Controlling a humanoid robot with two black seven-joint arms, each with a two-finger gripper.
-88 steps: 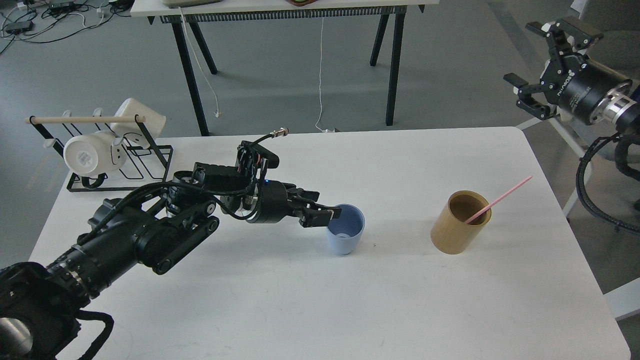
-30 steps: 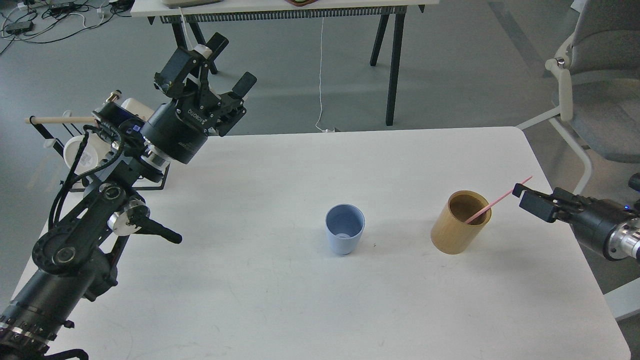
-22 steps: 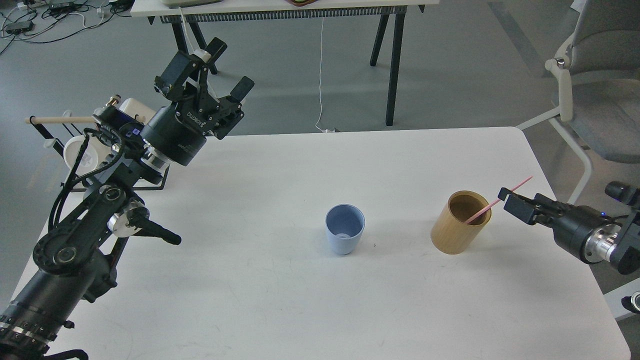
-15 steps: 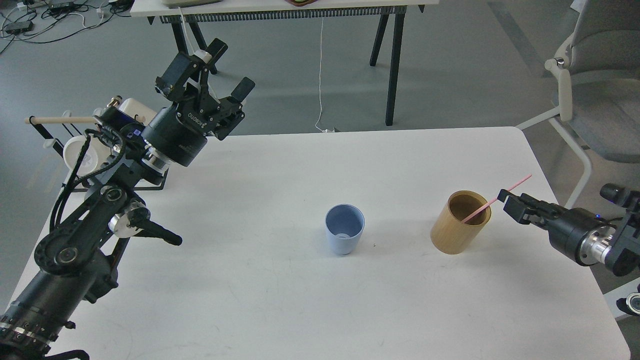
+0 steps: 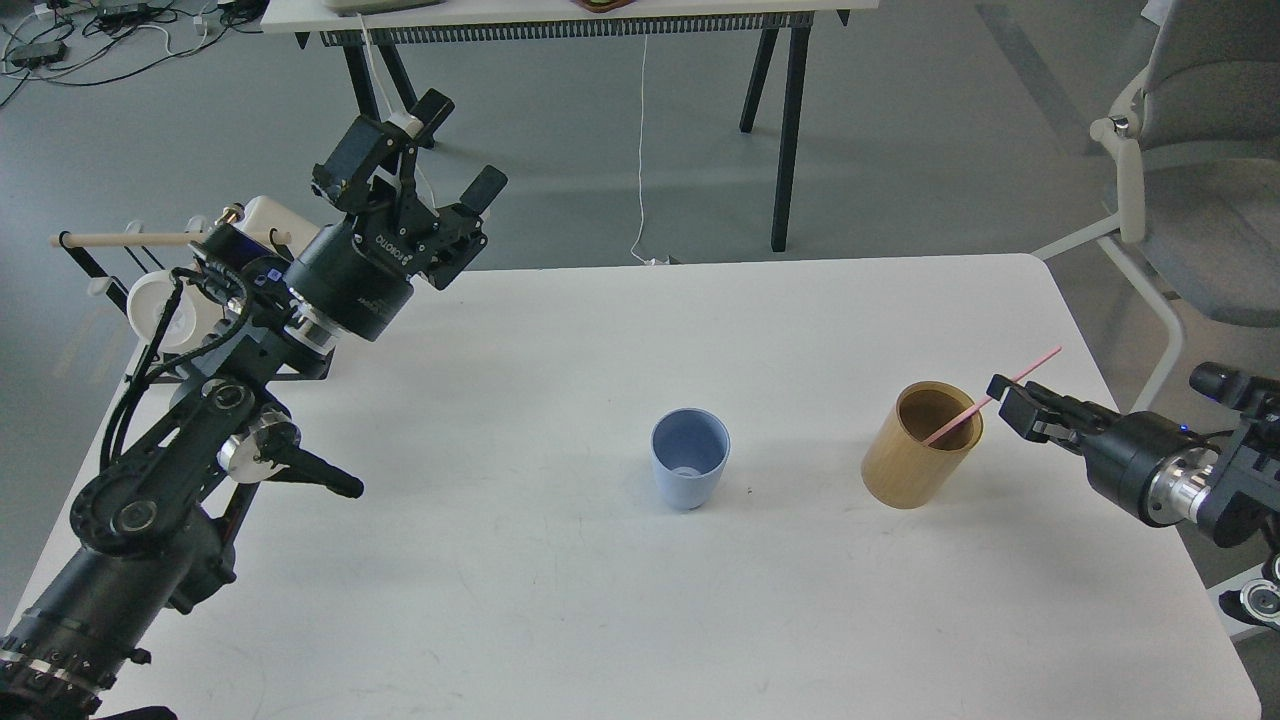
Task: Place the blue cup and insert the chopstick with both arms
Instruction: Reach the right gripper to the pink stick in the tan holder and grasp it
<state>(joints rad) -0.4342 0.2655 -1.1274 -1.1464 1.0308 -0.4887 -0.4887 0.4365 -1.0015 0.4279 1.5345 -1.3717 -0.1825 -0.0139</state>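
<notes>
**Blue cup upright mid-table, chopstick in tan cylinder, right gripper at the stick**

Blue cup (image 5: 689,471) upright near table centre, mouth up, untouched, nothing in it. Well apart from both grippers.

Chopstick (image 5: 990,398) pink, leaning rightward out of the tan cylinder (image 5: 921,457), lower end inside, upper end jutting past the rim toward the table's right edge. Cylinder upright, right of the cup with bare tabletop between.

Right gripper (image 5: 1010,405) low over the table's right edge, pointing left, fingertips right at the jutting part of the stick, just beyond the cylinder's rim. Seen dark and from the side; fingers close around the stick, but whether clenched on it cannot be told.

Left gripper (image 5: 430,150) raised above the far-left corner, pointing up and away, fingers spread wide, holding nothing. ROBOTIQ lettering legible on its body.

Behind the left arm: black wire rack (image 5: 120,280) with wooden dowel (image 5: 120,239) and white mugs (image 5: 160,305), partly hidden.

White table (image 5: 600,600). Grey chair (image 5: 1190,200) beyond the right corner; another table's black legs (image 5: 790,130) on the floor behind.
</notes>
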